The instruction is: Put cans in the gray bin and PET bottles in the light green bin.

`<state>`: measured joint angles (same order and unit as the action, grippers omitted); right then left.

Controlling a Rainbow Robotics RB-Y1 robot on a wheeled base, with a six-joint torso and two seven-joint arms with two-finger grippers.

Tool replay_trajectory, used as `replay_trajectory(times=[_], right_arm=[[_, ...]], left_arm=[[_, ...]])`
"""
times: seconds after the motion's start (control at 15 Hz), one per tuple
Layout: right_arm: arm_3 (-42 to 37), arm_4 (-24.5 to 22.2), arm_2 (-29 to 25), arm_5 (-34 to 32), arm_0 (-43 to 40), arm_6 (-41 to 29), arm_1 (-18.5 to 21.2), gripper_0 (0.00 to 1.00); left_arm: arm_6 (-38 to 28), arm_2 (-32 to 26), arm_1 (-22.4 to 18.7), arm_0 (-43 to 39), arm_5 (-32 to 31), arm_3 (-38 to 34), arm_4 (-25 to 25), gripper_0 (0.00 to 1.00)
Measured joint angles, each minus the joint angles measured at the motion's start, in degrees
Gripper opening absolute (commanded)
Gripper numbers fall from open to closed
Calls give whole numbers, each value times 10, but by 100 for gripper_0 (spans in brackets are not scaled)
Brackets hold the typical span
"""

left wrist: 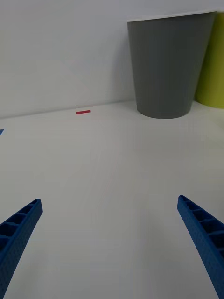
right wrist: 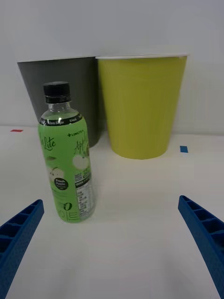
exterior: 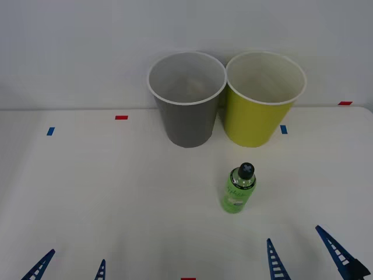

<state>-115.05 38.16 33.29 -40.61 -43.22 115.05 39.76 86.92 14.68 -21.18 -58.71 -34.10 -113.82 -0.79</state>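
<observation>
Front view gives you the gray bin (exterior: 187, 111) and the light green bin (exterior: 262, 111) standing upright side by side at the far edge of the white table (exterior: 116, 204), against the wall, rims touching or nearly so. You can see pale inner walls in both; nothing shows inside either as far as you can see down into them. The green PET bottle (exterior: 238, 189) stands upright with its black cap on, in front of the light green bin and a little toward the gray one, apart from both.

Your right gripper (exterior: 309, 256) sits low at the near edge, just in front of and to the right of the bottle, its blue ribbed fingers spread wide with nothing between them. In the right wrist view the bottle (right wrist: 67, 159) stands ahead of that gripper (right wrist: 112, 243), off centre toward one finger. Your left gripper (exterior: 70, 268) rests at the near left edge, jaws likewise wide apart and holding nothing, with bare tabletop between it and the gray bin (left wrist: 168, 65). Small red and blue tape marks (exterior: 121, 117) dot the table.
</observation>
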Motion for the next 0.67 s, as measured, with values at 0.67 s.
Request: replay_trajectory(times=[0.67], right_arm=[[74,19,53,19,155,12,-25,100]], left_arm=[[0,0,0,0,0,0,0,100]])
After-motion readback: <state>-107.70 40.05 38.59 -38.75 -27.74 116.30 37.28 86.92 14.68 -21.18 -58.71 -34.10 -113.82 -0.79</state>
